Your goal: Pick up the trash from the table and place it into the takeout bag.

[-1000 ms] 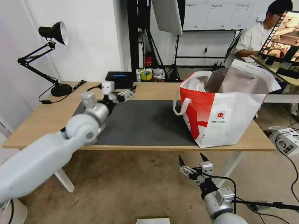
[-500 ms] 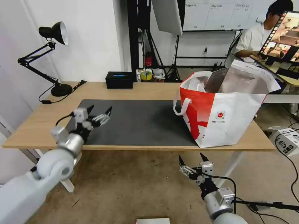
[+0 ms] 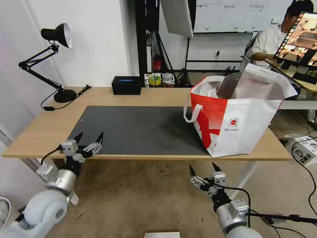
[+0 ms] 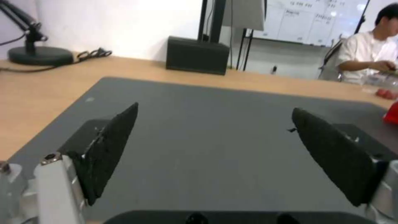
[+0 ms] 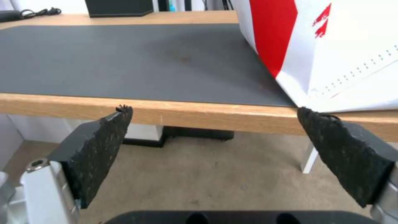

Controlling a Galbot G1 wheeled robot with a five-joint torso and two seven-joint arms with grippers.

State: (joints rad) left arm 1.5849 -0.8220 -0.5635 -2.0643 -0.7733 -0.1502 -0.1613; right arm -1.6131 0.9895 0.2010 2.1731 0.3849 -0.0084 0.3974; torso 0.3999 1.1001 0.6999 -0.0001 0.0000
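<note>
The trash is out of view. The takeout bag [image 3: 237, 115], red and white with silver lining, stands open on the right end of the table [image 3: 39, 129]; its side also shows in the right wrist view [image 5: 331, 46]. The dark grey mat [image 3: 142, 129] lies bare. My left gripper [image 3: 90, 135] hovers open at the mat's near left corner, by the table's front edge, nothing between its fingers [image 4: 112, 146]. My right gripper [image 3: 202, 167] hangs open below the table's front edge, in front of the bag, holding nothing.
A black tissue box [image 3: 126, 85] sits at the table's far edge, and a black desk lamp [image 3: 56, 34] stands at the far left corner. White table legs [image 3: 67, 191] reach the floor. A white box [image 3: 303, 147] lies on the floor at the right.
My left arm has drawn back and down from above the mat's far left to the table's near edge, its gripper staying open. The right arm has not moved.
</note>
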